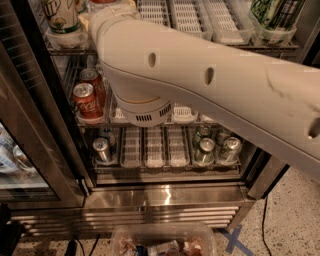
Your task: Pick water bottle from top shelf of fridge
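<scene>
While my broad white arm (210, 80) crosses the picture from 4 o'clock up to 11 o'clock, my gripper is mostly hidden from view. It lies beyond the arm's rounded end, just below the top edge at about 11 o'clock, inside the open fridge (165, 197) at the level of the top shelf (270, 46). It is spread wide, but I cannot tell whether it holds anything.

The water bottle is not plainly visible. A reddish sliver (103, 1) sits at the very top edge, just above the arm's end, and I judge it may be the bottle's label band, though too little shows to be sure. If so, the bottle stands at 12 o'clock from my wrist, close ahead, between the white container (61, 17) at 9 o'clock and the bare white lane trays (187, 15) at 3 o'clock. The green-patterned cans (275, 12) stand well apart, at the shelf's far right.

I take the bottle's long axis to be upright, so the coming move calls for a level grasp across its body, straight ahead and clear of the white container.
</scene>
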Controlling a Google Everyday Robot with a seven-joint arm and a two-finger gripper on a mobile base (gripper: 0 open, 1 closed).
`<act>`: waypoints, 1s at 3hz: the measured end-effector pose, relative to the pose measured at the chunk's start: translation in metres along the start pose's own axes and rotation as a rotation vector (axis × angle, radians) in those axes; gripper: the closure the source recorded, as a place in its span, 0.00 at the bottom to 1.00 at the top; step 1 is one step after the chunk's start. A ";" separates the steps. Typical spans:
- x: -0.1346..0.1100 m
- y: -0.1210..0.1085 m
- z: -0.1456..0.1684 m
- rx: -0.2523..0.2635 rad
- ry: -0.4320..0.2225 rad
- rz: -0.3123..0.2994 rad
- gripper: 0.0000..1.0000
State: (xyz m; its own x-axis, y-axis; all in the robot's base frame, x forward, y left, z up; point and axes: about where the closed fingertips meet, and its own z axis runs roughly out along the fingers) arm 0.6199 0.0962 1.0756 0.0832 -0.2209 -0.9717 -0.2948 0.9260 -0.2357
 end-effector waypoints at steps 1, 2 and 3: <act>0.001 -0.002 0.003 0.006 -0.001 0.000 0.50; 0.001 -0.002 0.004 0.007 -0.001 0.001 0.74; 0.001 -0.002 0.004 0.007 -0.001 0.001 0.97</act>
State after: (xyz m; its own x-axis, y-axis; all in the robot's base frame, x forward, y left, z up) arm 0.6245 0.0949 1.0751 0.0842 -0.2200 -0.9719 -0.2881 0.9283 -0.2351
